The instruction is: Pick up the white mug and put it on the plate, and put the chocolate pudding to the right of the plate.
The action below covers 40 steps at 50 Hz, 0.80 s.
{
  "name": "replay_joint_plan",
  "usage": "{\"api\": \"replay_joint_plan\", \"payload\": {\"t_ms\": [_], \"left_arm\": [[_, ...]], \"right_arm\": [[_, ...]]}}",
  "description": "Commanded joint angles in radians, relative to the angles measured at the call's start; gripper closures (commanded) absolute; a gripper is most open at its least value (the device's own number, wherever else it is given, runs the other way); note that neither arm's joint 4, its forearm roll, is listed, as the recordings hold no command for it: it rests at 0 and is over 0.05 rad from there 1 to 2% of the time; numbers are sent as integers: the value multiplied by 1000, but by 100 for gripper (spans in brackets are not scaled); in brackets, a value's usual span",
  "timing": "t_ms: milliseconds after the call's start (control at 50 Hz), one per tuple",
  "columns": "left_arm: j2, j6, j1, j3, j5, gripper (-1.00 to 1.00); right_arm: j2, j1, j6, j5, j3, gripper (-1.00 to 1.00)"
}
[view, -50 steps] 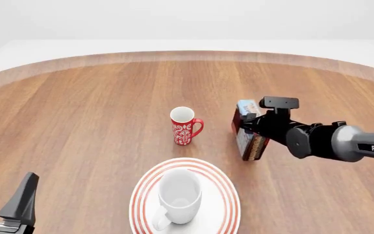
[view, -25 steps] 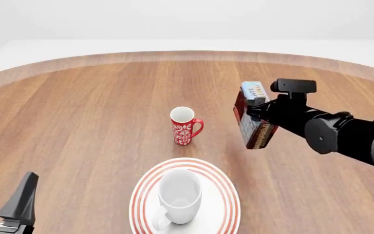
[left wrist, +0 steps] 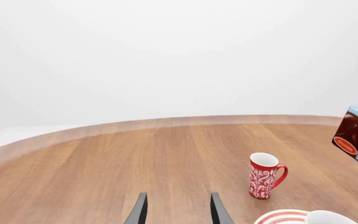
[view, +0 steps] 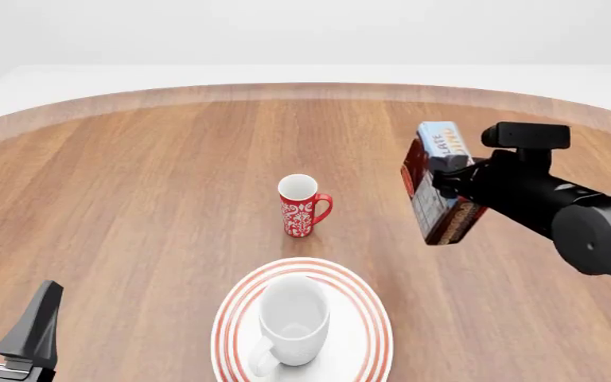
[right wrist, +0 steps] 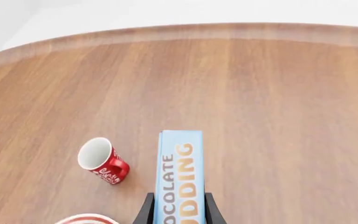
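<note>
The white mug stands upright on the red-ringed plate at the front middle of the table. My right gripper is shut on the chocolate pudding carton and holds it in the air, to the right of and beyond the plate. In the right wrist view the carton's light-blue face sits between the fingers. My left gripper is open and empty at the front left, well left of the plate. In the left wrist view the plate's rim, the mug's rim and the carton show at the edges.
A slim red mug with white floral pattern stands upright beyond the plate, handle to the right; it also shows in the left wrist view and the right wrist view. The wooden table's curved far edge runs across the back.
My right gripper has lifted the pudding carton up and carried it to the right, away from the red mug. The left gripper, plate and mugs have not moved.
</note>
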Motion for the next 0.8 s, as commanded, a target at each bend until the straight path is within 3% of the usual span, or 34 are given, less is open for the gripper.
{"api": "replay_joint_plan", "payload": {"t_ms": [20, 800], "left_arm": [[0, -2, -2, 0, 0, -100], [0, -8, -8, 0, -2, -100]], "right_arm": [[-105, -19, 12, 36, 52, 100], [-390, -77, -26, 152, 272, 100]]}}
